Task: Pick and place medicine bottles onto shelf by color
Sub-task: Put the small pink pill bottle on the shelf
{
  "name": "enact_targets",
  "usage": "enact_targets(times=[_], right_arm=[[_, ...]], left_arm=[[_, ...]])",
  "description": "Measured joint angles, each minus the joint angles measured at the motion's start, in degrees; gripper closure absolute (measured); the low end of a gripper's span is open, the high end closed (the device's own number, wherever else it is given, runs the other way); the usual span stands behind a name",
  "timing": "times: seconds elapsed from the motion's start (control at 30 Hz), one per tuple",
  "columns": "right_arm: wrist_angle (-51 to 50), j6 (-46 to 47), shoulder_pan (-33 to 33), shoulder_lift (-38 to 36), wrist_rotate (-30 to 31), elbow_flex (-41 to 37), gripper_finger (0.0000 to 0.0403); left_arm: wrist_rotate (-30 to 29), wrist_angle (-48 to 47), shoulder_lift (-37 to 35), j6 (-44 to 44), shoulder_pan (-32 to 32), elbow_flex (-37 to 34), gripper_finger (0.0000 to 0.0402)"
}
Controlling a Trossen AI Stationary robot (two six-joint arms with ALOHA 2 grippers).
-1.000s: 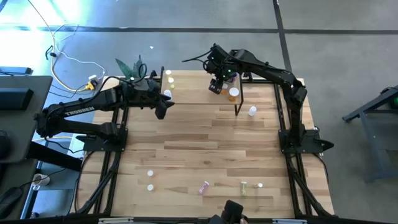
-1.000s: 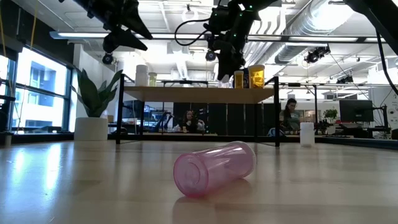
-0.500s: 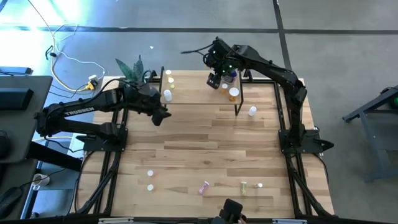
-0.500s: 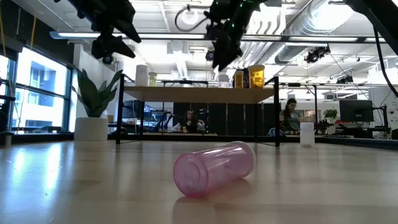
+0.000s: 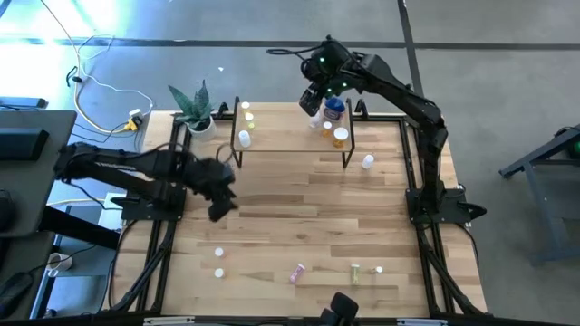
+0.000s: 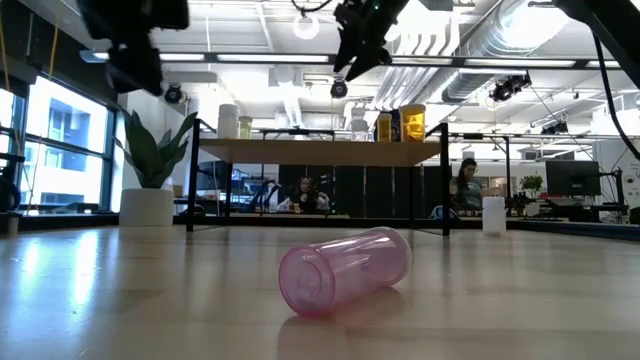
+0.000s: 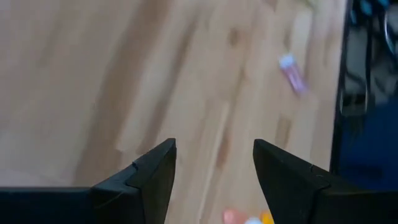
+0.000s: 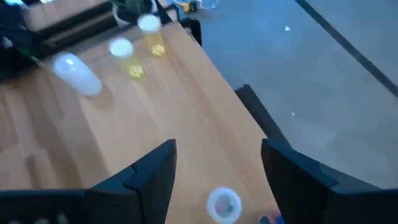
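My right gripper (image 5: 313, 98) hangs empty, jaws apart, above the shelf (image 5: 290, 136). My left gripper (image 5: 217, 206), also apart and empty, hovers near the worktop's (image 5: 299, 208) left edge

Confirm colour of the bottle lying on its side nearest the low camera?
Translucent pink bottle, lying on the table; clearest in the low view.

You have a broad bare stretch of table (image 5: 299, 204) across the middle, with nothing between the shelf (image 5: 290, 136) and the bottles strewn along the near edge, the pink one (image 6: 345, 268) among them. The shelf top is crowded at both ends: white-capped bottles (image 5: 245, 118) on the left, orange (image 5: 340, 137) and blue (image 5: 334, 109) ones on the right, leaving a gap mid-board. Mind the plant (image 5: 195, 107) just beside the shelf's left end and the lone white bottle (image 5: 368, 162) just right of its right leg.
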Motion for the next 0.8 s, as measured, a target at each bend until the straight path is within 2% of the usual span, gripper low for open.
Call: enact_targets(times=[0.17, 0.43, 0.8], right_arm=[[-0.7, 2.7, 0.6, 0.0, -0.6, 2.8, 0.0176], [-2.7, 6.6, 2.1, -0.7, -1.5, 2.7, 0.0176], [-4.4, 8.9, 4.4, -0.7, -1.5, 2.7, 0.0176]], left_arm=[[-6.0, 0.2, 0.0, -2.4, -9.9, -2.5, 0.02], [-13.7, 0.0, 0.3, -7.6, -21.6, -3.8, 0.02], [-14.9, 0.7, 8.1, -14.5, -33.0, -3.8, 0.02]])
